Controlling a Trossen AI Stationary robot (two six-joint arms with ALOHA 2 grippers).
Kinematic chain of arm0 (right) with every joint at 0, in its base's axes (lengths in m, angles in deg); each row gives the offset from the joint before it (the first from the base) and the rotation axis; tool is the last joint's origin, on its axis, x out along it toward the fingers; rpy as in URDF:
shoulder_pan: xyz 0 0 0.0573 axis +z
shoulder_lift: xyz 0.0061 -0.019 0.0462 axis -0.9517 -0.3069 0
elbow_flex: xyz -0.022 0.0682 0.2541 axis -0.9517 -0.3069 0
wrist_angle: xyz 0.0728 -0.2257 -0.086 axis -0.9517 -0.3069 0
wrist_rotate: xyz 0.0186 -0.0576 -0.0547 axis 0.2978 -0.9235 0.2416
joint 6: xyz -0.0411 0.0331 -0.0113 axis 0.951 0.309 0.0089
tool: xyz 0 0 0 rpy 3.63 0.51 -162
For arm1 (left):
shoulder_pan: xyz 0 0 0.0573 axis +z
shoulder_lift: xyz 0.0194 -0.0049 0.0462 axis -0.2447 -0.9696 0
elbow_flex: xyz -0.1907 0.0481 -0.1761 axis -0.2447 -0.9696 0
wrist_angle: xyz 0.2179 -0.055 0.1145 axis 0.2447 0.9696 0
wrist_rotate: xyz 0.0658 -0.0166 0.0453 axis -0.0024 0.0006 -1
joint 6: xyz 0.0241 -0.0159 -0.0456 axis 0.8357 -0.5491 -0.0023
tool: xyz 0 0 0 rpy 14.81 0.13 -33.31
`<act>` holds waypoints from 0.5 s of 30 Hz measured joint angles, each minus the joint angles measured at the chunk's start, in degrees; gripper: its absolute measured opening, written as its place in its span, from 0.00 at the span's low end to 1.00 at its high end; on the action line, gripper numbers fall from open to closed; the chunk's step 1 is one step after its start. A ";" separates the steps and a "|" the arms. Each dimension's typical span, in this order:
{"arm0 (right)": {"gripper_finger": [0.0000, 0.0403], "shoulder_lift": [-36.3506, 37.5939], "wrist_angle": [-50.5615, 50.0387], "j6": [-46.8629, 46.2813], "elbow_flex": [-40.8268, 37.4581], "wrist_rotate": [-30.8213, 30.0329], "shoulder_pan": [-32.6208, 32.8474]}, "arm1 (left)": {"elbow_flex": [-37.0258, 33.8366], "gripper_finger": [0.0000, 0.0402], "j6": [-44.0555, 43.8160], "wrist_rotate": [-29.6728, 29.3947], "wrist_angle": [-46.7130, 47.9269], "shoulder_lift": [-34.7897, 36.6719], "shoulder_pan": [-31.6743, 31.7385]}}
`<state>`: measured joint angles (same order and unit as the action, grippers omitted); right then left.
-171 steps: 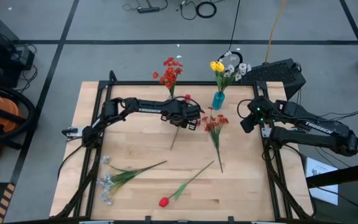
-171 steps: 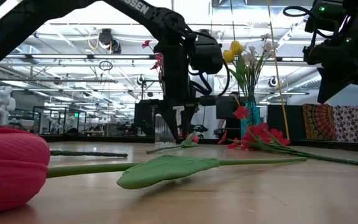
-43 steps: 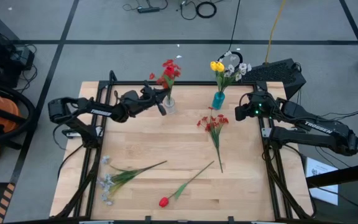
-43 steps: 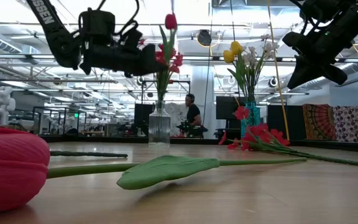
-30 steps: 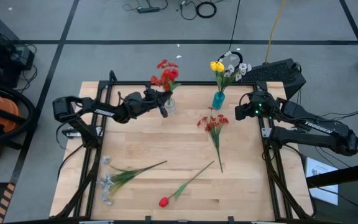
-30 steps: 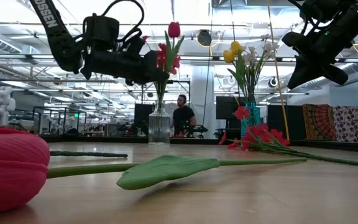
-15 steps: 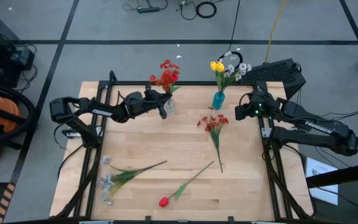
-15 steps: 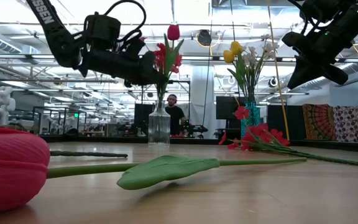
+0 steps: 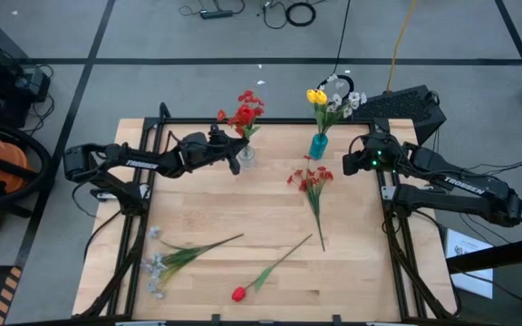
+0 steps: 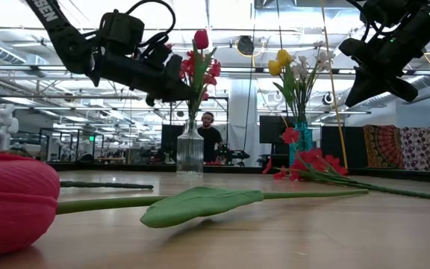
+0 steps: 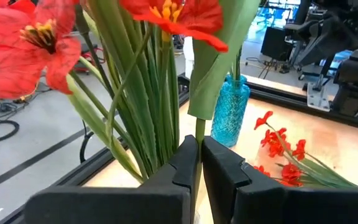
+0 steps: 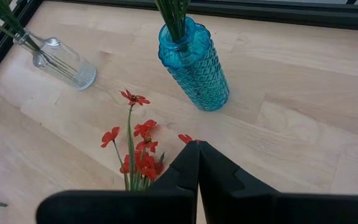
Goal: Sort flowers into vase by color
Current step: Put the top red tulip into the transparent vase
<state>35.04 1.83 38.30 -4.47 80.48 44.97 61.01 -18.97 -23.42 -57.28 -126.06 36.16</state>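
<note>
Your left gripper (image 11: 199, 163) pinches the thin green stem (image 11: 199, 132) of a red tulip (image 10: 200, 39) above the clear glass vase (image 9: 244, 154) at the table's far edge. Your right gripper (image 12: 197, 163) hangs with fingers pressed together, empty, over the red cluster flowers (image 9: 313, 180) beside the blue textured vase (image 9: 318, 145).

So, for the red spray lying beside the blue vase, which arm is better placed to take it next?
The right. Its gripper hangs free next to the red spray, while the left gripper is at the clear vase, shut on a tulip stem.
</note>
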 joint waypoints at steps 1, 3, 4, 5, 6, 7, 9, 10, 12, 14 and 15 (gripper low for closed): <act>0.00 0.00 0.00 0.00 0.00 0.00 0.00 | 0.00 0.07 0.00 0.00 0.01 0.00 0.00; 0.00 0.00 0.00 0.00 0.00 0.00 0.00 | 0.00 0.07 0.00 0.00 0.13 0.00 0.00; 0.00 0.00 0.00 0.00 0.00 0.00 0.00 | 0.00 0.07 0.00 0.00 0.13 0.00 0.00; 0.00 0.00 0.00 0.00 0.00 0.00 0.00 | 0.00 0.07 0.00 -0.02 0.13 0.00 0.00; 0.00 0.00 0.00 0.00 0.00 0.00 0.00 | 0.00 0.07 0.00 -0.04 0.13 0.00 0.00; 0.00 0.00 0.00 0.00 0.00 0.00 0.00 | 0.00 0.07 -0.10 -0.07 0.13 0.00 0.00; 0.00 0.00 0.00 0.00 0.00 0.00 0.00 | 0.00 0.07 -1.71 -0.07 0.21 0.00 0.00; 0.00 0.00 0.00 0.00 0.00 0.00 0.00 | 0.00 0.07 -3.18 0.04 0.24 0.00 0.00; 0.00 0.00 0.00 0.00 0.00 0.00 0.00 | 0.00 0.07 -5.76 0.72 0.10 0.00 0.00; 0.00 0.00 0.00 -0.20 0.00 0.00 0.00 | 0.00 0.07 -6.37 0.87 -0.33 0.00 0.00; 0.00 0.00 0.00 -0.70 0.00 0.00 0.00 | 0.00 0.07 -6.45 0.98 -0.32 0.00 0.00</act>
<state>35.04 1.83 37.60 -4.47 80.48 44.97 61.01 -25.42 -22.43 -57.60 -126.06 36.16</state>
